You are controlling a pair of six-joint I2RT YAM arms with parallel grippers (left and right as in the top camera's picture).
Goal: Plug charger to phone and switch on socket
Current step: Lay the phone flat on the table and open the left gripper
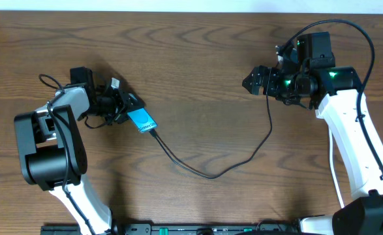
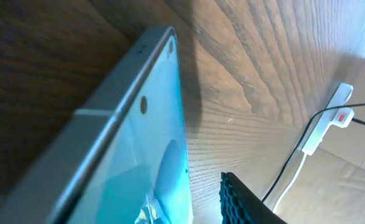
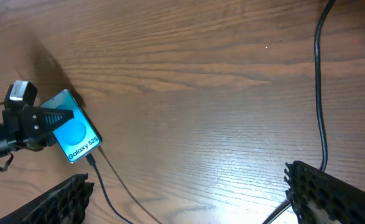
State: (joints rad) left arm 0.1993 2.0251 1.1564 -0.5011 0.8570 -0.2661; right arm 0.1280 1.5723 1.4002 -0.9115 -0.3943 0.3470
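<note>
Landmark for all positions: the phone (image 1: 142,121).

- Phone: is up off the wooden table (image 1: 198,39), left of centre, set at a diagonal with the cyan screen up. The white strip reading "Galaxy S25" is at the end that faces away from the left arm.
- Left gripper (image 1: 129,104): at the phone's upper-left end and overlapping that end in the overhead and right wrist views. Its jaws are parted. In the left wrist view the one pad (image 2: 244,202) that shows stands off the screen side, with bare wood between it and the phone. The other finger is not visible, so I cannot tell whether it touches.
- Charger (image 1: 211,175): a thin black cable that leaves the phone's labelled end, sags toward the front of the table, then climbs to the right toward the right arm. Its connector (image 3: 92,157) meets the phone's short edge. I cannot tell whether it is fully seated.
- Socket (image 2: 332,107): a white strip seen only from the left wrist, well apart from the phone on its far right side. One red switch (image 2: 342,116) is visible, but its position is unreadable. A white cord (image 2: 292,180) trails from the socket and a black lead runs in beside it.
- Right gripper (image 3: 187,177): well to the right of the phone, above bare table. Its fingers (image 3: 64,199) are spread wide with nothing between them.
</note>
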